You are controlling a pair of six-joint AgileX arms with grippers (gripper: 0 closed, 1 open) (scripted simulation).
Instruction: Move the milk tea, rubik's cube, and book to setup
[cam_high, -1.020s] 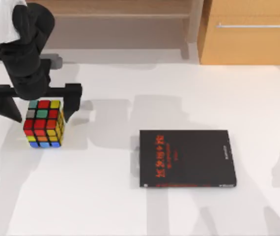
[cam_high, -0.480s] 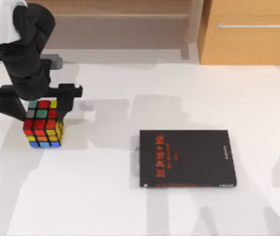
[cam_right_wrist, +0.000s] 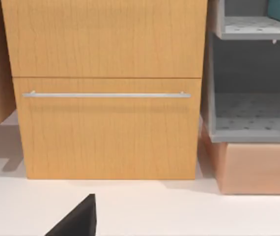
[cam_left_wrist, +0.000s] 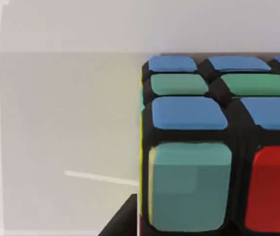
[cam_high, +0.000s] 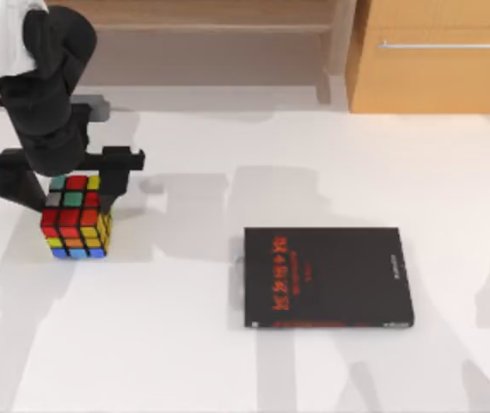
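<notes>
Overhead, the left gripper (cam_high: 66, 185) is closed on the rubik's cube (cam_high: 76, 218) at the white surface's (cam_high: 228, 370) left side, a finger against each flank; right of it, well apart, a black book (cam_high: 327, 277) lies flat, its red cover lettering too small to read; the right gripper's state cannot be told.

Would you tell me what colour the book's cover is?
The book has a black cover with red lettering, clearest in the top view.

Bright even light; soft grey shadows on table (cam_high: 228, 370).
</notes>
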